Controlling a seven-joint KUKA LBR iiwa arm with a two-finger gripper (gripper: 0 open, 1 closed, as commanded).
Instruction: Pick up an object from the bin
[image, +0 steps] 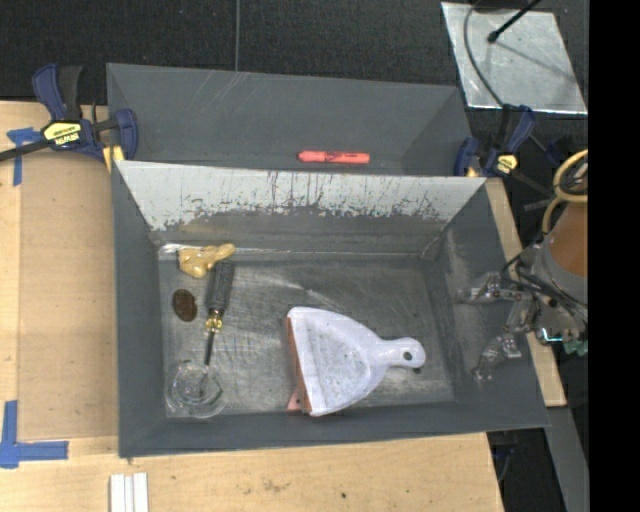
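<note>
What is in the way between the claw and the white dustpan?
Nothing that shows. The gripper hangs over the bin's right wall; the dustpan lies left of it, handle toward it, with bare floor between. The screwdriver lies far left.

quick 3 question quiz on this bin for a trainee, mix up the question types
1. True or false: the white dustpan lies against the left wall of the bin.
2. What sits in the lower-left corner of the bin floor, as the camera sees it? A) clear round cup B) red ball C) blue sponge
3. Fill in: the gripper hangs over the bin's ____ wall.

Key: 1 false (it lies centre-right on the floor); 2 A; 3 right.
</note>
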